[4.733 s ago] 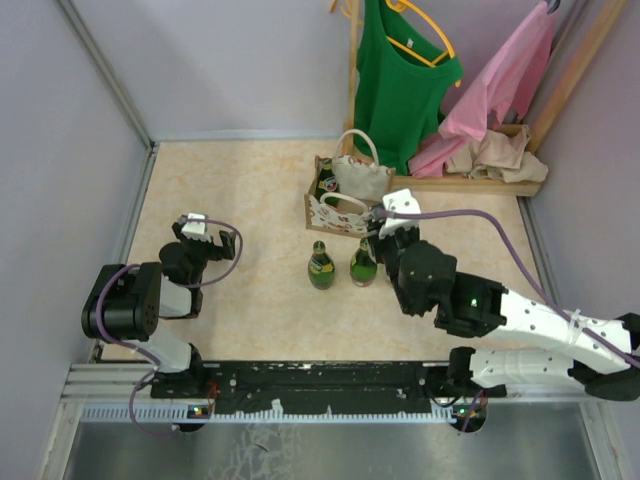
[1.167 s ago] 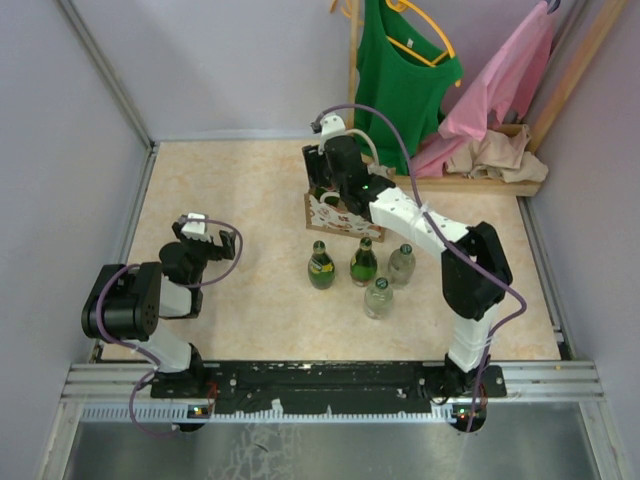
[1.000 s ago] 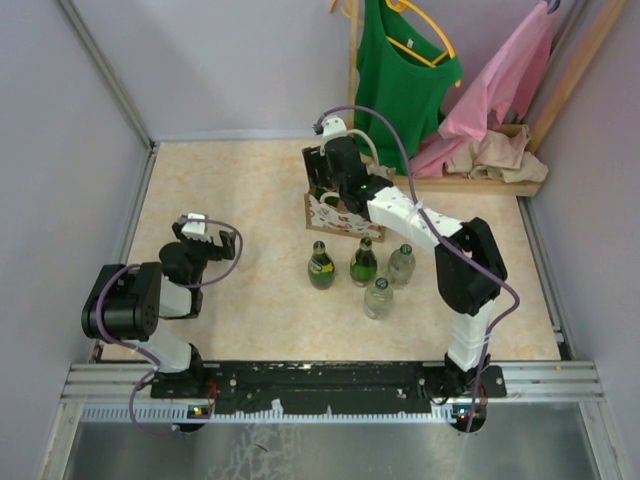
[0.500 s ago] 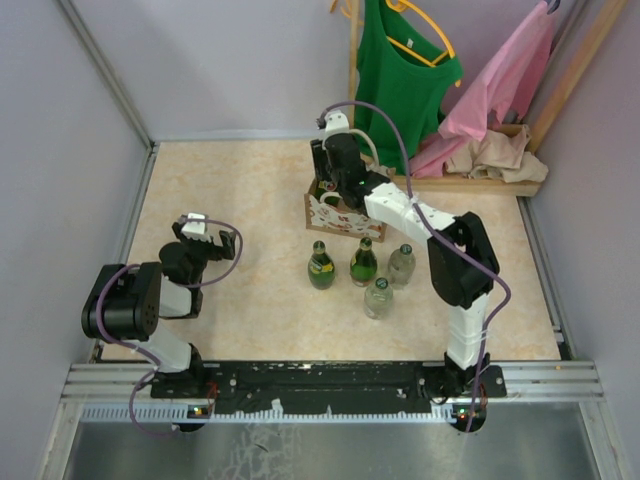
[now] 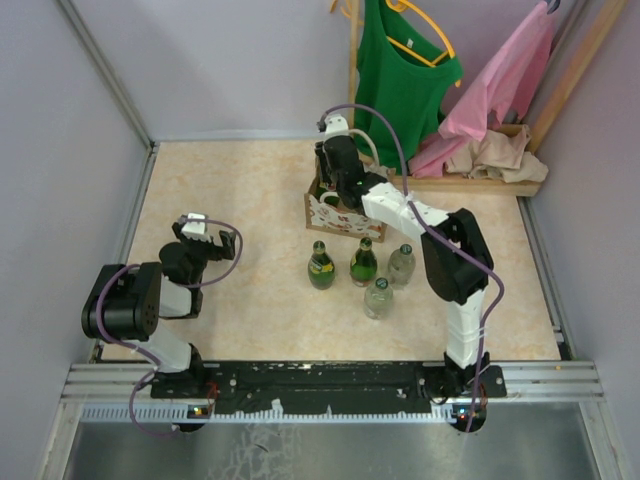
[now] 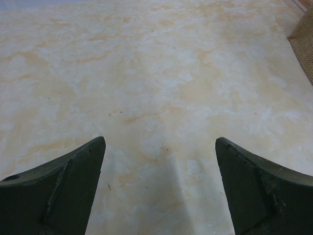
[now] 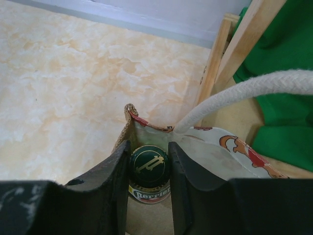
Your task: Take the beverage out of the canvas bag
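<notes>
In the upper centre of the overhead view sits the woven tan canvas bag (image 5: 336, 214) with its rope handles. Inside it stands a Perrier bottle (image 7: 149, 192). The right gripper (image 7: 149, 156), wider a second ago, now pinches the round green cap. The left gripper (image 6: 159, 188) gapes empty over the marbled tabletop (image 6: 146, 73).

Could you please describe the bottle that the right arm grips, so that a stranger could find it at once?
Look for the wooden clothes rack at the back; the canvas bag stands just before it. The bottle stands inside this bag, green cap between the right arm's fingers; four other bottles stand outside it.
</notes>
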`<state>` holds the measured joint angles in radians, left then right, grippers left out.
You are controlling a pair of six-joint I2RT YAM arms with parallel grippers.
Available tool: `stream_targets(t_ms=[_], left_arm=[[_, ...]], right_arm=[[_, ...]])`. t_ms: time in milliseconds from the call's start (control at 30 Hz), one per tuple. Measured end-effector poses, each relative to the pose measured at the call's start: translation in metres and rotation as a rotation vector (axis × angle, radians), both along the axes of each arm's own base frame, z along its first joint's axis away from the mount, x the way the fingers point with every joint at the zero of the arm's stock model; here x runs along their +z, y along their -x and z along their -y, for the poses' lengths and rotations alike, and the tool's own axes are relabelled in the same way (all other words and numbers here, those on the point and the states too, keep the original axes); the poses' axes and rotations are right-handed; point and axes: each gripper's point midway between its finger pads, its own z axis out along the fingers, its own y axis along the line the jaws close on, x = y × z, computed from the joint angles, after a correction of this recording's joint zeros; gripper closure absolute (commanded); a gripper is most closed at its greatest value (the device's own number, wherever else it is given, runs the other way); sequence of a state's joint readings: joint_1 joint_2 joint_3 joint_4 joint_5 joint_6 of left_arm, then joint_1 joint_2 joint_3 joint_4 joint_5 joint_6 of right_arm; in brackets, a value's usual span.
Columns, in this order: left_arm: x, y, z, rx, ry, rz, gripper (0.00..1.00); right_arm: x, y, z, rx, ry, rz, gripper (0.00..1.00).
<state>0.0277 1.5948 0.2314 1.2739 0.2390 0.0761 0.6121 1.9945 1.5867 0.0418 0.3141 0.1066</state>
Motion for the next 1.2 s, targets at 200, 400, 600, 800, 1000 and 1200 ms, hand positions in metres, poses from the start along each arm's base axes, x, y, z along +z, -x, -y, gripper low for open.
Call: stream_targets(t_ms=[200,400,600,800,1000,1200], left_arm=[[0.000,0.000,0.000,0.000,0.000,0.000,0.00],[0.000,0.000,0.000,0.000,0.000,0.000,0.00],[0.000,0.000,0.000,0.000,0.000,0.000,0.00],[0.000,0.000,0.000,0.000,0.000,0.000,0.00],[0.000,0.000,0.000,0.000,0.000,0.000,0.00],[0.000,0.000,0.000,0.000,0.000,0.000,0.00]], right_arm=[[0.002,-0.007,-0.003,-0.001,0.007,0.015,1.00],[0.006,-0.008,-0.004,0.023,0.040,0.015,1.00],[0.023,-0.013,-0.004,0.055,0.070,0.044,1.00],[0.052,-0.008,-0.004,0.092,0.066,0.094,1.00],[0.128,0.035,0.003,0.139,0.050,0.223,1.00],[0.225,0.119,-0.019,0.243,0.015,0.436,1.00]])
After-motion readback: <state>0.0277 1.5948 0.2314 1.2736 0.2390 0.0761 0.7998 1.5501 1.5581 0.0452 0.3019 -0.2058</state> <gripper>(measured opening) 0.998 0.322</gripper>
